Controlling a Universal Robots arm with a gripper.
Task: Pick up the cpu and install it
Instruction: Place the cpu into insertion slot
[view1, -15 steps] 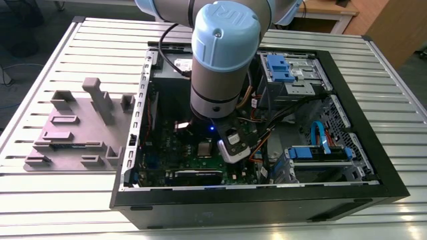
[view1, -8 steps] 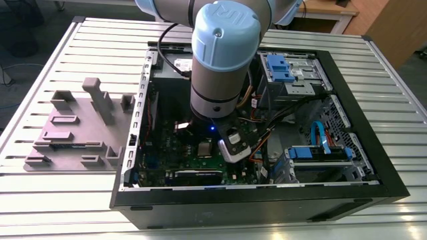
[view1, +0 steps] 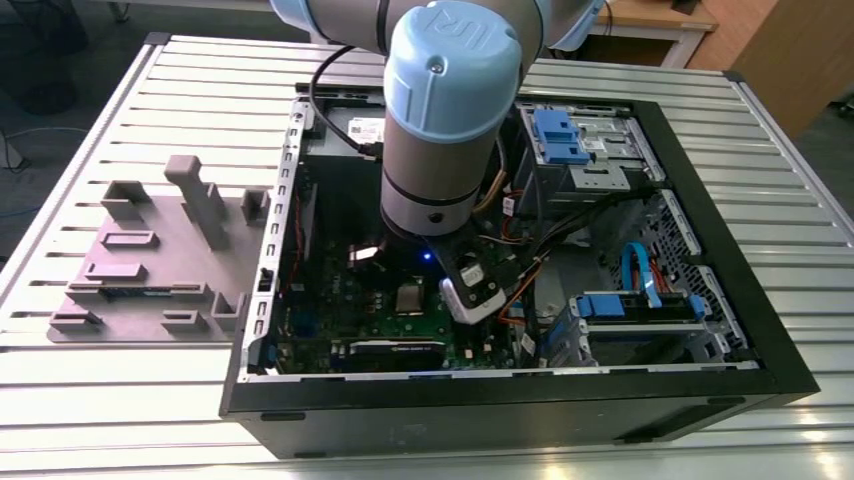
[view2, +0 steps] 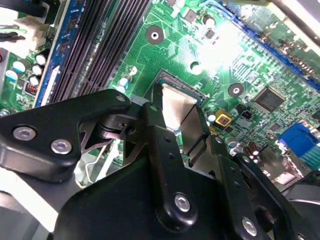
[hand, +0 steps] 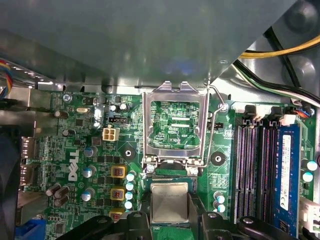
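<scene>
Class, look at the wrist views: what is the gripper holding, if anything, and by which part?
The gripper holds nothing yet; the cpu sits between its fingers, next to the opened socket frame.

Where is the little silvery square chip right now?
In the first wrist view the silvery square cpu chip sits between the black fingers, not yet gripped, in the socket of the green circuit board, just beside the open hinged metal frame.

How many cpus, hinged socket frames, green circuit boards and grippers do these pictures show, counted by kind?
cpu: 1
hinged socket frame: 1
green circuit board: 1
gripper: 1
Total: 4
</scene>
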